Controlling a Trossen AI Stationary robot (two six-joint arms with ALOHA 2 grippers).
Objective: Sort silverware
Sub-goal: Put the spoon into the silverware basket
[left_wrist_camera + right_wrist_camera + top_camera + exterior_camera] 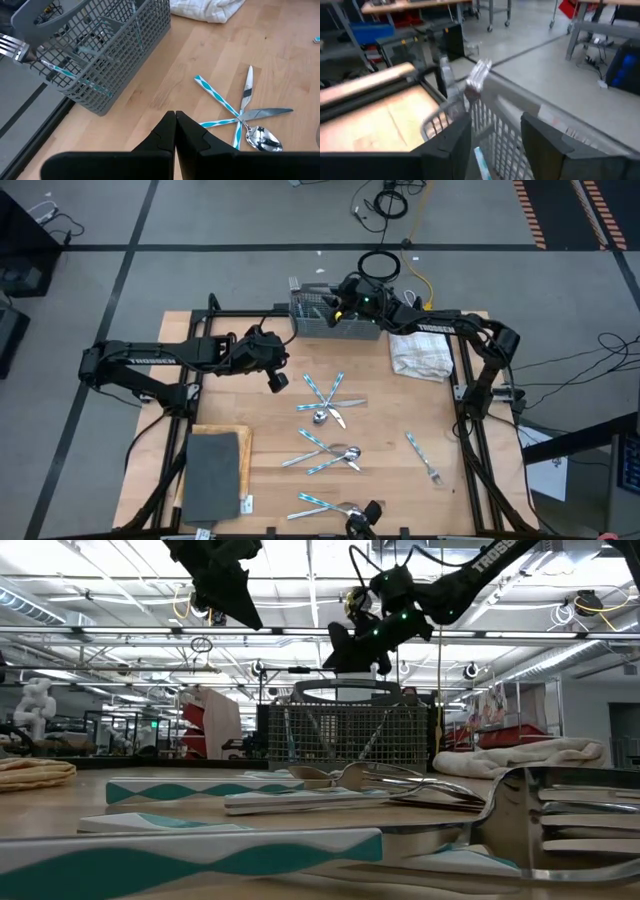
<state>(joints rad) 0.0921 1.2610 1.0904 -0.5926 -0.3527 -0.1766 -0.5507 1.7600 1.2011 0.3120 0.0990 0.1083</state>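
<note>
The silverware lies in loose heaps on the wooden table: one crossed group (326,398) (240,117), a second (328,455), a third at the near edge (335,505), and a single fork (424,455). My left gripper (276,378) (175,117) hangs shut above bare wood, left of the crossed group. My right gripper (342,302) (495,135) is open over the grey mesh caddy (330,315) (100,55). A fork (477,77) (17,50) leans in the caddy with its tines up above the rim. Its blue-and-white handle (481,162) runs down between the open fingers, which do not touch it.
A crumpled white towel (420,355) lies right of the caddy at the far edge. A dark grey pad (212,475) rests on a wooden board at the near left corner. Bare wood shows between my left gripper and the caddy. Cables lie on the floor beyond the table.
</note>
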